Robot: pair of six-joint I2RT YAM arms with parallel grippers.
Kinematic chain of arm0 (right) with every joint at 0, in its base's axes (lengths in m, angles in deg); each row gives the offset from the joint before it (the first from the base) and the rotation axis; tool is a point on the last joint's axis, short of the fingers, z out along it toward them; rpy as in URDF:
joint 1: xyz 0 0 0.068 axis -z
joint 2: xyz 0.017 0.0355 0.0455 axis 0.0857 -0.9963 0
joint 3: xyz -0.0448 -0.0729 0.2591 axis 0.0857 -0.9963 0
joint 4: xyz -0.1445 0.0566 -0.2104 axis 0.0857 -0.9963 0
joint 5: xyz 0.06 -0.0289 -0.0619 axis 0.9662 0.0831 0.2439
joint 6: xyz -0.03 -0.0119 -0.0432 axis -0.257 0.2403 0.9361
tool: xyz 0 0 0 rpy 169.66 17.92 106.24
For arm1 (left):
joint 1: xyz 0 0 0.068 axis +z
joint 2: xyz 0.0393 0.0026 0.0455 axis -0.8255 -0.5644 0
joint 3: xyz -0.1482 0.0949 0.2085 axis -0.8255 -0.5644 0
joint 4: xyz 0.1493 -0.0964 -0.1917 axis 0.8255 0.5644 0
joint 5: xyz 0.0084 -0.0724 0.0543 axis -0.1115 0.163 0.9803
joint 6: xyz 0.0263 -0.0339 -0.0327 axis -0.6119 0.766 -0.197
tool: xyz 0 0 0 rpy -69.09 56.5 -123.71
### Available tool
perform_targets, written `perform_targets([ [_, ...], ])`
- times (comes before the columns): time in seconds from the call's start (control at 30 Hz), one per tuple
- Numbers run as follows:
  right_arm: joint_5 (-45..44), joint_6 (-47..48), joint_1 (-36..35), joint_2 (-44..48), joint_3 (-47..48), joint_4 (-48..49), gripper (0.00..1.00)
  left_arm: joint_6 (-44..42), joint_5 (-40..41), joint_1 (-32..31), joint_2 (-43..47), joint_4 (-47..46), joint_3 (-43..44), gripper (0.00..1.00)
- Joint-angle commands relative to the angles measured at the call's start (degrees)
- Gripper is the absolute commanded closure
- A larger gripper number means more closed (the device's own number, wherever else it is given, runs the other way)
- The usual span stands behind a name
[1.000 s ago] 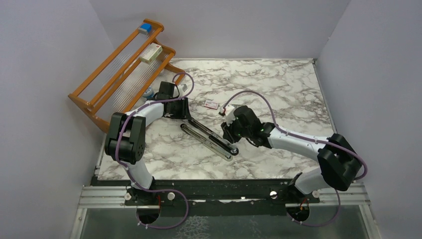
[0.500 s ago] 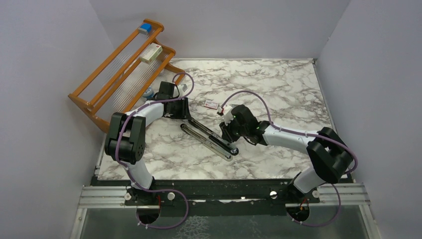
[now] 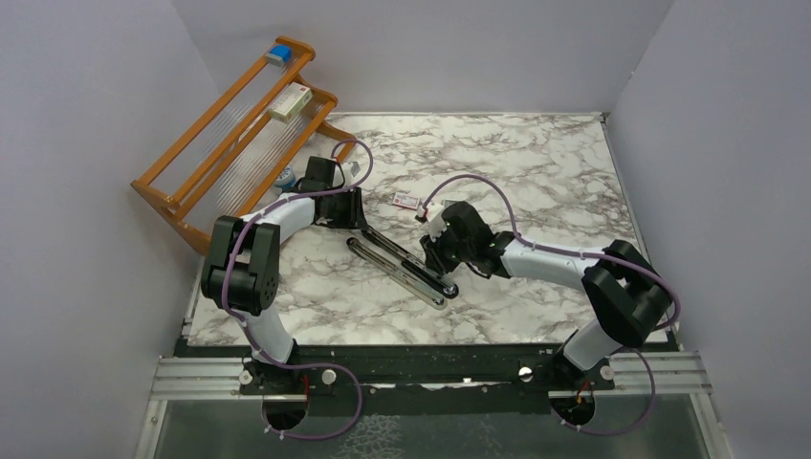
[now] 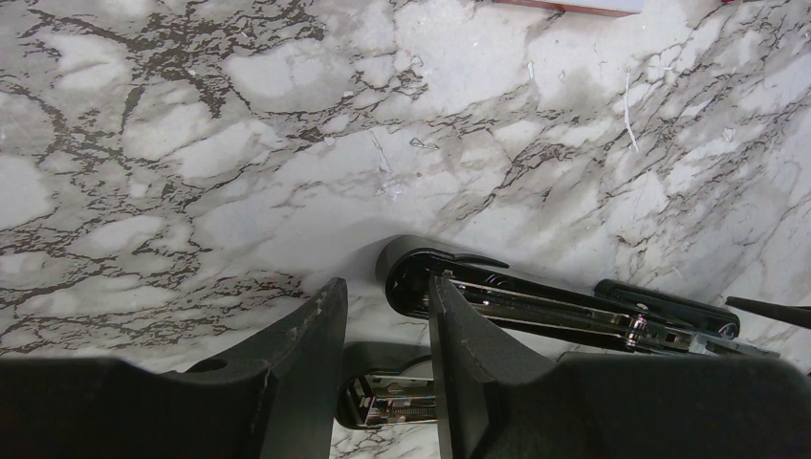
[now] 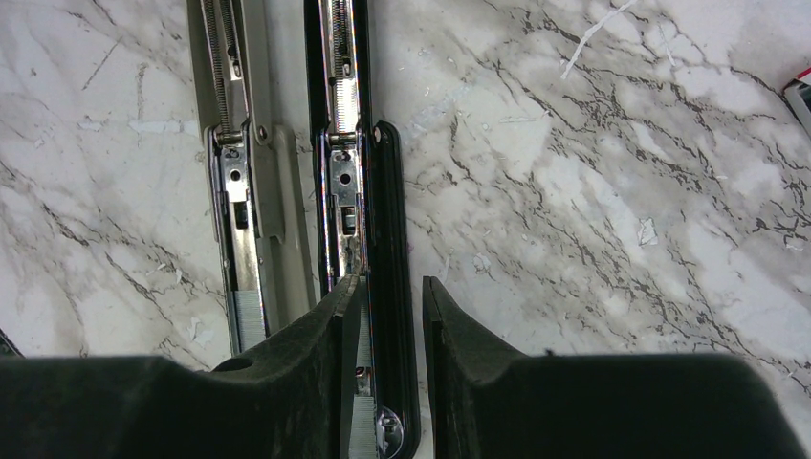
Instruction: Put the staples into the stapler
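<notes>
While left fingers [image 4: 304, 382] stand part open at the stapler's far end, right fingers [image 5: 464, 382] are open over its black arm.

Right gripper [image 5: 390, 287] astride stapler [image 5: 386, 182], marble table [image 5: 593, 210]

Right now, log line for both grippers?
left gripper: at stapler far end | right gripper: astride stapler, grip unclear | stapler: rail exposed
</notes>
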Motion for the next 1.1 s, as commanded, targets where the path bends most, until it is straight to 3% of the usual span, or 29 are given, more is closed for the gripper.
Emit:
perform_targets([
  [0.0, 0.15, 0.1, 0.02, 0.06, -0.27, -1.21, 0.67, -0.83, 2.1, 0.13, -0.35, 2.47, 0.66, 0.61],
  [0.67, -3.02, 1.62, 0.02, 7.11, -2.25, -11.25, 0.67, -0.82, 2.1, 0.1, -0.26, 2.42, 0.6, 0.61],
  [0.87, -3.25, 0.7, 0.02, 12.2, -2.97, -6.55, 0.65, -0.85, 1.97, 0.13, 0.05, 2.39, 0.58, 0.61],
  [1.07, 0.98, 2.61, 0.02, 17.59, -6.05, -0.29, 0.56, -0.55, 1.85, 0.13, 1.05, 1.67, 0.15, 0.6],
])
